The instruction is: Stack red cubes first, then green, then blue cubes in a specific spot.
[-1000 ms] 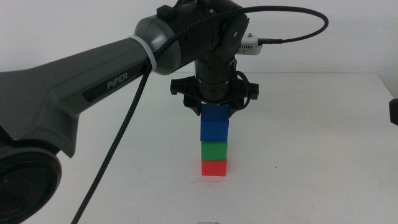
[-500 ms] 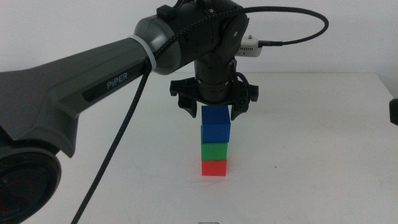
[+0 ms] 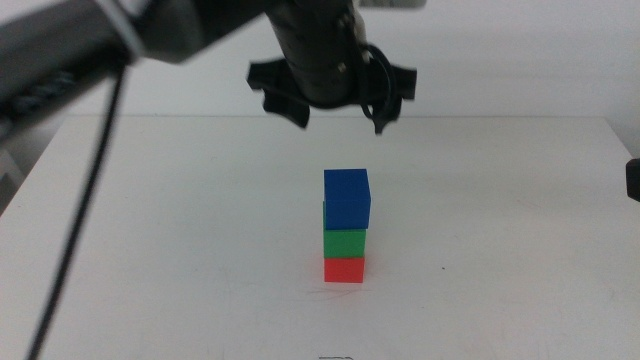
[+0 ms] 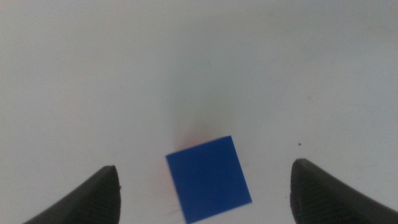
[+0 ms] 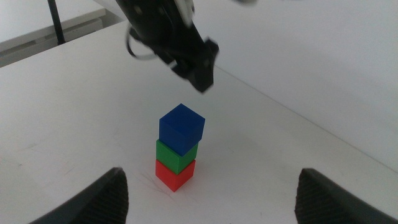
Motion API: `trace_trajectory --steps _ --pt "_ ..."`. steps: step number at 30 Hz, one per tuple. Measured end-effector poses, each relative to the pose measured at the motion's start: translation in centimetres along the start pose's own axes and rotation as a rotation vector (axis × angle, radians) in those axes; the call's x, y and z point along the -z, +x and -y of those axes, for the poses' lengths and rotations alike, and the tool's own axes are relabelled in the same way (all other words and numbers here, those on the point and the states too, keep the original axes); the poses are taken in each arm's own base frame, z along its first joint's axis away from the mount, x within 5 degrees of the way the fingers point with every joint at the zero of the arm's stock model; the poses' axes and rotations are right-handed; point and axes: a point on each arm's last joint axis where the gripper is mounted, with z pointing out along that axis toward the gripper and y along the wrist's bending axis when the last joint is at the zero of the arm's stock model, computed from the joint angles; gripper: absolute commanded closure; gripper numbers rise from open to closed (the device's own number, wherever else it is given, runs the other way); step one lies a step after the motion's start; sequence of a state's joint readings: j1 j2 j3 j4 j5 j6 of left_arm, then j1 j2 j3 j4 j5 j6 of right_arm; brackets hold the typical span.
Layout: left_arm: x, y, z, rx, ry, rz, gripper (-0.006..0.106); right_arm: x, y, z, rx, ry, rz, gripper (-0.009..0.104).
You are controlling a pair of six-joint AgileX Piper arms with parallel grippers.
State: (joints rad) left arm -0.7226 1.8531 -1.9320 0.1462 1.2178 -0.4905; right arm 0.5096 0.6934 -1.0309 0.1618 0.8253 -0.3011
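A tower of three cubes stands on the white table (image 3: 480, 250) in the middle view: the red cube (image 3: 344, 270) at the bottom, the green cube (image 3: 344, 243) on it, the blue cube (image 3: 347, 198) on top. My left gripper (image 3: 339, 112) hangs open and empty well above the tower. In the left wrist view the blue cube (image 4: 209, 178) shows from above between the open jaws (image 4: 205, 190). The right wrist view shows the tower, with blue (image 5: 181, 128), green (image 5: 176, 154) and red (image 5: 175, 173), and my right gripper (image 5: 211, 190) is open and empty, back from it.
A black cable (image 3: 85, 210) hangs from the left arm down the left side of the table. The right arm's dark body (image 3: 632, 180) shows at the right edge of the middle view.
My left gripper has let go of the blue cube and risen straight up, well above the tower. The blue cube stays on the green cube.
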Motion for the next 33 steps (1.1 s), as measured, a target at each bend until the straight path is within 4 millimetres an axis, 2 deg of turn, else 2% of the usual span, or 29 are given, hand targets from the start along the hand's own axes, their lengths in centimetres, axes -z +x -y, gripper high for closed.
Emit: trace_trajectory --steps 13,16,21,25,29,33 --pt "10.8 1.0 -2.6 -0.275 0.023 0.191 0.007 0.0 0.0 0.0 0.0 0.0 0.0 0.016" --pt "13.6 1.2 -4.3 -0.3 0.012 0.256 0.007 0.0 0.0 0.0 0.0 0.0 0.0 0.016" --pt "19.1 2.2 -9.4 -0.281 -0.031 0.378 0.007 0.0 0.0 0.0 0.0 0.0 0.0 0.016" --pt "23.2 4.6 -13.0 -0.25 -0.077 0.455 0.007 0.0 0.0 0.0 0.0 0.0 0.0 0.016" --pt "25.2 6.7 -14.8 -0.195 -0.12 0.498 0.007 0.0 0.0 0.0 0.0 0.0 0.0 0.016" --pt "26.0 7.7 -16.0 -0.146 -0.17 0.539 0.007 0.0 0.0 0.0 0.0 0.0 0.0 0.016"
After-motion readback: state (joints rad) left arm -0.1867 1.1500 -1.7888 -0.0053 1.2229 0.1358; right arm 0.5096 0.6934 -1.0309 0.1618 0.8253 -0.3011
